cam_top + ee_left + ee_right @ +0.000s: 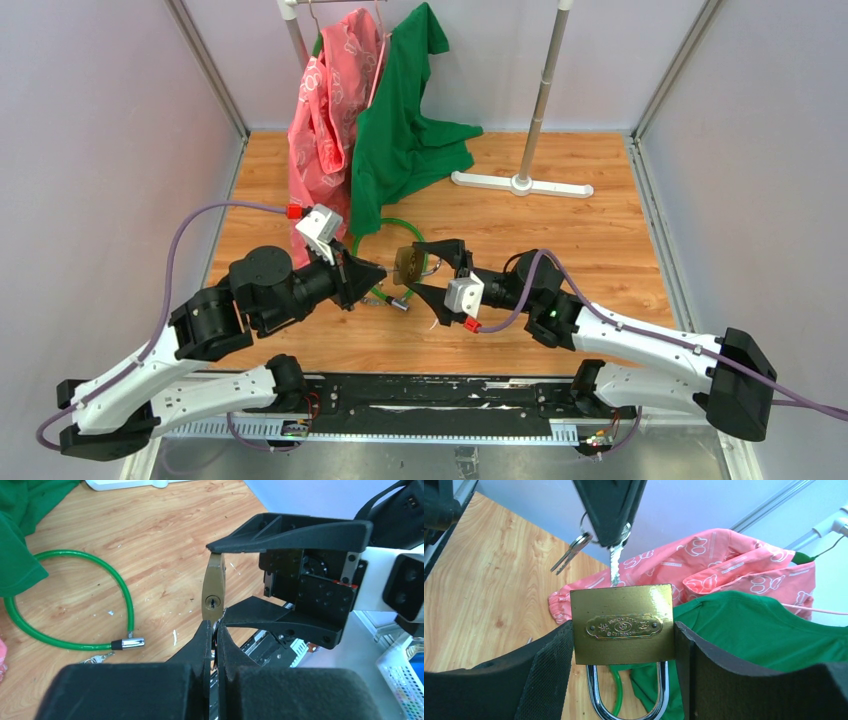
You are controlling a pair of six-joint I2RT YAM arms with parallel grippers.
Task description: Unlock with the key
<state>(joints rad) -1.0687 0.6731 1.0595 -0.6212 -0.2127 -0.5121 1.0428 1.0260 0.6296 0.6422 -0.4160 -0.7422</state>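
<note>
Left gripper (pixel 215 632) clenched on bunch key (pixel 614 565), tip just beside keyhole (pixel 212 601) of brass padlock (pixel 624 605), which is clamped in right gripper (pixel 624 630). We note the key (pixel 100 657) lying by green cable lock (pixel 70 600). Risks: tip misses keyhole and skids; padlock twists in the clamp; wrong key in use.

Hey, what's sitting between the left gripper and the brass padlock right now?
A silvery key blade, pinched in the left gripper, spans the gap to the brass padlock; the right wrist view shows it.
</note>
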